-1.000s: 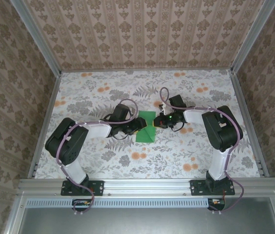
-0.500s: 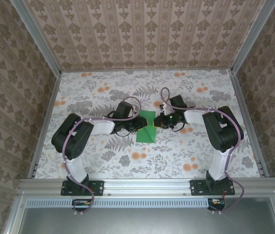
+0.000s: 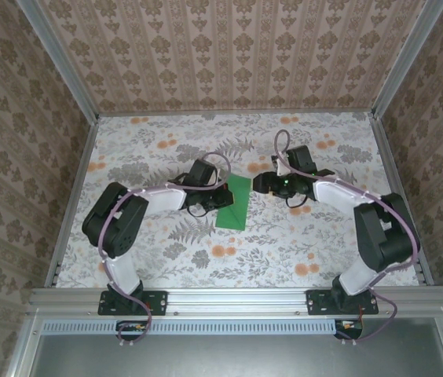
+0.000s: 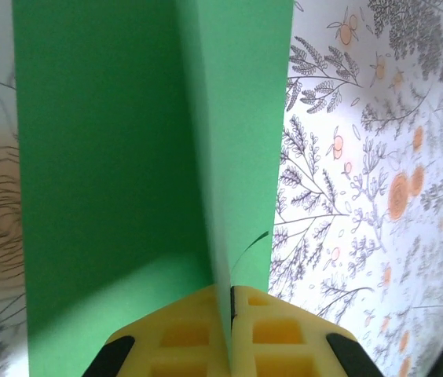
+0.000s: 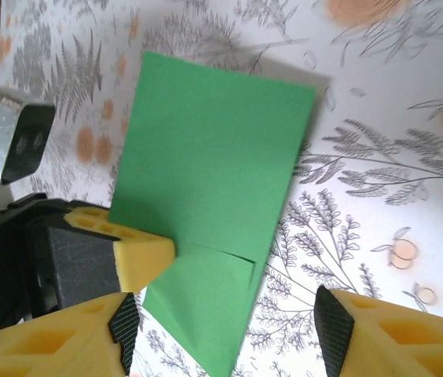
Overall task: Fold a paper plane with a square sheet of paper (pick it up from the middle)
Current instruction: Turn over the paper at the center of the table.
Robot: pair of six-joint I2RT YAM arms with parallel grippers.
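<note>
Your left pincer (image 4: 229, 314) is clamped on the edge of the thin bright green paper sheet (image 3: 233, 202), which sits folded over, mid floral surface (image 3: 166, 251). Your right pincer (image 5: 225, 338) hangs apart just beside it. Looks like the centre-fold step; next you likely need to press the crease flat.

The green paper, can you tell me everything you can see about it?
The green paper is thin, plain and bright, with no marks. It looks folded over into a long rectangle, lying slanted on the flowery table between the two arms. Most of it rests flat, but one part seems lifted along a sharp crease. The left gripper is shut on that part, pinching it between yellow fingers.
</note>
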